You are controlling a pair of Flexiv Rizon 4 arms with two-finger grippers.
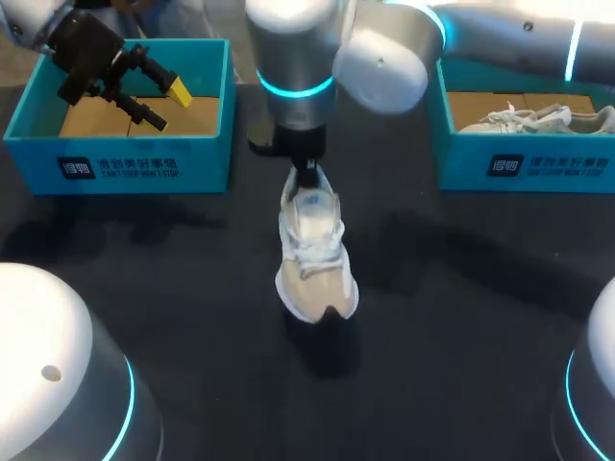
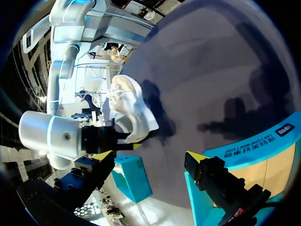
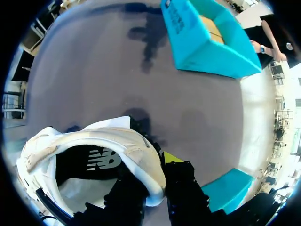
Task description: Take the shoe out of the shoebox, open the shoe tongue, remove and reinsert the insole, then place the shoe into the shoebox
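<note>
Head view: the white shoe (image 1: 313, 252) hangs above the dark surface (image 1: 461, 317) between the two blue boxes, toe toward the camera. The right gripper (image 1: 306, 176) grips its heel from above. The left gripper (image 1: 165, 106) hangs over the left shoebox (image 1: 144, 165), fingers spread and holding nothing. A second shoe (image 1: 538, 117) lies in the right shoebox (image 1: 538, 168).

Left wrist view: the left gripper (image 2: 149, 157) stands open above a wall of the left shoebox (image 2: 263, 148). Well ahead, the shoe (image 2: 130, 107) hangs above the surface (image 2: 211, 70) with the right gripper (image 2: 110, 137) at its heel.

Right wrist view: the right gripper (image 3: 150, 169) is closed on the heel collar of the shoe (image 3: 94, 141), one finger inside and one outside. The left shoebox (image 3: 207, 44) lies well ahead.
</note>
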